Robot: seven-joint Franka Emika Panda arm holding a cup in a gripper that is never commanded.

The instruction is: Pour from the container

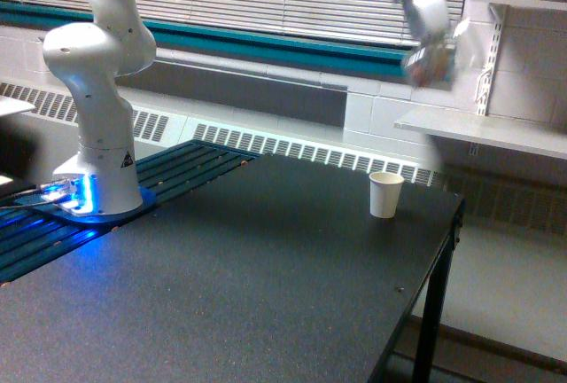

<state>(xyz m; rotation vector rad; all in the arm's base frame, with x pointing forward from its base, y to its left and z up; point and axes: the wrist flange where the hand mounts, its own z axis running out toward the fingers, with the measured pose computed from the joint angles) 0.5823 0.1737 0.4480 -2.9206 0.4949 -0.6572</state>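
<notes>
A slatted platform beside the dark table [266,268] carries the arm's white base [97,161] at the exterior view's left, lit blue at its foot, and a white paper cup [385,194] stands upright on the table near its far right edge. Above and a little to the right of that paper cup, well clear of it, the gripper [429,57] shows as a blur against the wall, with the container [431,67] a smeared clear shape at its tip. How wide its jaws stand cannot be told.
</notes>
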